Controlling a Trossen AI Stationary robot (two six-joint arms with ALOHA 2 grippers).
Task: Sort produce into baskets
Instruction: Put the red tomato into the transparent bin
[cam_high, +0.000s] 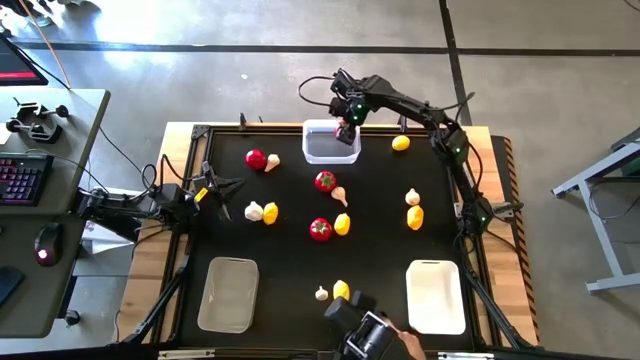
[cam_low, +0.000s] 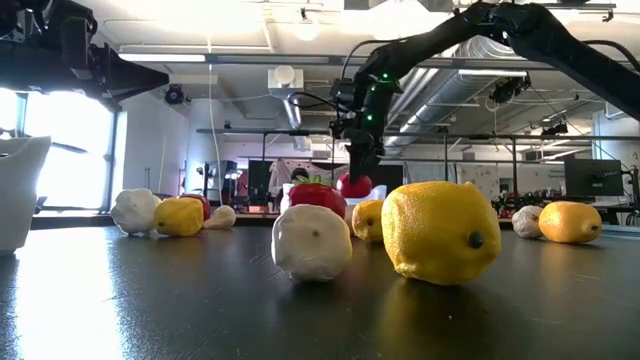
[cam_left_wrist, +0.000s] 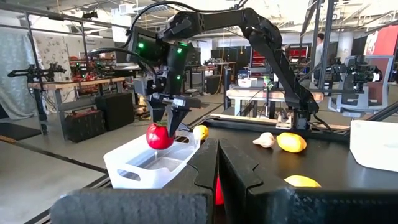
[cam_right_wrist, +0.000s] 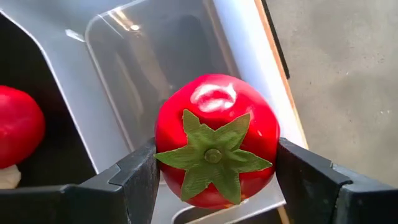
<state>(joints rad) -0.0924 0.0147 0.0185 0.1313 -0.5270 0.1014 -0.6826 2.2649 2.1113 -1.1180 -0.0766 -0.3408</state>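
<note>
My right gripper (cam_high: 345, 128) is shut on a red tomato (cam_right_wrist: 214, 134) with a green top, over the clear white-rimmed basket (cam_high: 322, 152) at the table's far edge. My left gripper (cam_high: 222, 187) is shut and empty at the table's left edge. Two tomatoes (cam_high: 325, 181) (cam_high: 320, 229), a third (cam_high: 256, 158), several lemons (cam_high: 342, 224) and several garlic bulbs (cam_high: 254, 211) lie loose on the black table. A beige-grey basket (cam_high: 228, 293) stands near left and a white basket (cam_high: 436, 295) near right. My right gripper pinches the tomato's two opposite sides (cam_right_wrist: 163, 149) between its two fingers (cam_right_wrist: 134, 177), with the green top facing the wrist. The fingers come from above, pointing down. The tomato (cam_left_wrist: 160, 135) hangs upright, lifted clear above the clear basket's inside (cam_left_wrist: 149, 165).
A lemon (cam_high: 401, 143) lies right of the clear basket. A lemon (cam_high: 341, 290) and a garlic bulb (cam_high: 321, 293) lie by a dark camera mount (cam_high: 365, 335) at the near edge. A side desk with a keyboard (cam_high: 20, 180) stands to the left.
</note>
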